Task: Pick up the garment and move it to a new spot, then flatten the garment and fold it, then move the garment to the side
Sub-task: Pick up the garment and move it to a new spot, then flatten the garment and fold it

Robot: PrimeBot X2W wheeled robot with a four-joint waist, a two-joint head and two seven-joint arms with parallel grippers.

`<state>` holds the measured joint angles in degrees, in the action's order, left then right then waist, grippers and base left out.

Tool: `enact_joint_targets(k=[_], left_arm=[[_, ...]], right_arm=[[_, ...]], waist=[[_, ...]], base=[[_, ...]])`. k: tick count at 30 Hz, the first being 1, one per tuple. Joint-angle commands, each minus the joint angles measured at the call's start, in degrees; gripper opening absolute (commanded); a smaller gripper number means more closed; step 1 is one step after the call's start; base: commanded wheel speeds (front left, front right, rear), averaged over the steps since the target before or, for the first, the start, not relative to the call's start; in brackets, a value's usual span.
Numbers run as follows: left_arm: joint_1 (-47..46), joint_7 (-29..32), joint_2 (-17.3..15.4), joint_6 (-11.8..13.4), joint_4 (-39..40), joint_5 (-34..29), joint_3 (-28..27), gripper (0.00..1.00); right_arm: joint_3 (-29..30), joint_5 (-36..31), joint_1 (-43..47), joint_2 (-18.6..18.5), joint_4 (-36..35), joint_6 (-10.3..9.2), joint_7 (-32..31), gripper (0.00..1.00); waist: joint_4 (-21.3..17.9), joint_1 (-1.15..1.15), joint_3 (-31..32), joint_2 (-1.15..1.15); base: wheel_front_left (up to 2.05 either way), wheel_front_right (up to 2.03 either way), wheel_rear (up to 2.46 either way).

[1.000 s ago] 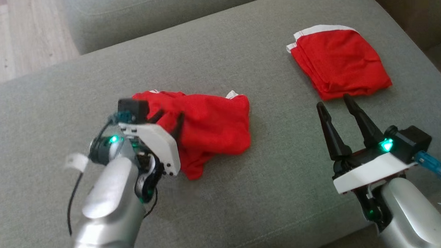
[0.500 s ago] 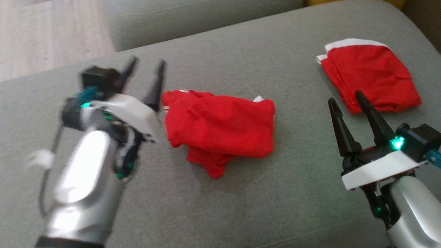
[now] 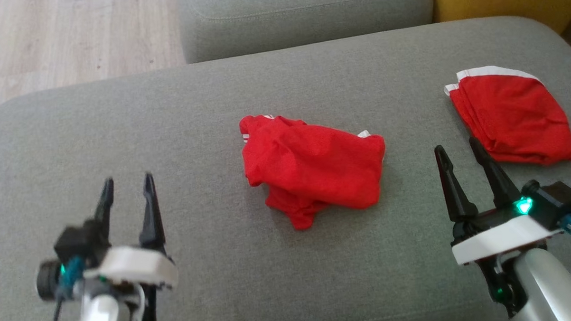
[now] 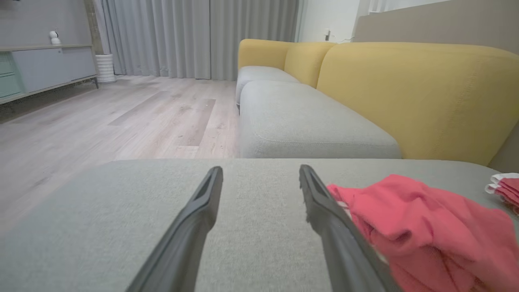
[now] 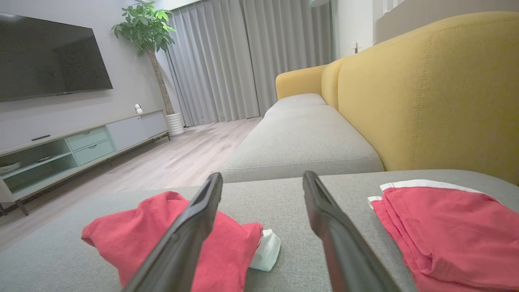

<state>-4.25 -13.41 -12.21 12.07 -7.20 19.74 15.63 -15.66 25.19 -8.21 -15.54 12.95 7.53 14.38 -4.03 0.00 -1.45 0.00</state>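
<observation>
Everything is carried by a wide grey sofa cushion (image 3: 170, 112). A crumpled red garment (image 3: 314, 166) is bunched near its middle, with bits of white trim seen at its far edge. A folded red garment (image 3: 514, 117), edged in white along its far side, is laid flat towards the cushion's right end, well apart from the crumpled one.

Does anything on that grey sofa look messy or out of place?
Yes. The crumpled red garment in the middle of the sofa cushion lies bunched up with a white edge poking out, while the folded red garment on the right lies neat and flat.
</observation>
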Motion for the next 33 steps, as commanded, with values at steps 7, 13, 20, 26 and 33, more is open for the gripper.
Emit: enact_joint_targets(k=[7, 13, 20, 26, 33], left_arm=[[2.1, -1.4, 1.1, 0.7, 5.5, -1.7, -1.8, 1.00], [2.8, -1.5, 1.6, 0.8, 5.6, -2.3, -1.8, 1.00], [2.6, -1.6, 2.0, 0.1, 4.5, -2.0, -1.8, 1.00], [2.2, -1.6, 2.3, -0.2, 4.1, -2.1, -1.9, 1.00], [2.0, -1.6, 2.7, -0.4, 3.7, -2.3, -2.1, 1.00]], right_arm=[[-0.4, 0.0, 0.5, -2.1, -2.2, -0.04, 0.6, 1.00], [-0.5, 0.1, 0.5, -2.4, -2.0, -0.04, 0.6, 1.00], [-0.7, 0.3, 0.5, -2.4, -1.7, -0.04, 0.6, 1.00], [-0.7, 0.3, 0.4, -2.2, -1.6, -0.04, 0.6, 1.00], [-0.5, 0.3, 0.3, -2.2, -1.4, -0.04, 0.6, 1.00]], waist=[[0.8, 0.00, 0.0, 0.00], [1.0, 0.00, 0.3, 0.00], [0.8, 0.00, 0.4, 0.00], [0.8, 0.00, 0.3, 0.00], [0.8, 0.00, 0.4, 0.00]], base=[[0.00, 0.00, 0.00], [0.00, 0.00, 0.00], [0.00, 0.00, 0.00], [0.00, 0.00, 0.00], [0.00, 0.00, 0.00]])
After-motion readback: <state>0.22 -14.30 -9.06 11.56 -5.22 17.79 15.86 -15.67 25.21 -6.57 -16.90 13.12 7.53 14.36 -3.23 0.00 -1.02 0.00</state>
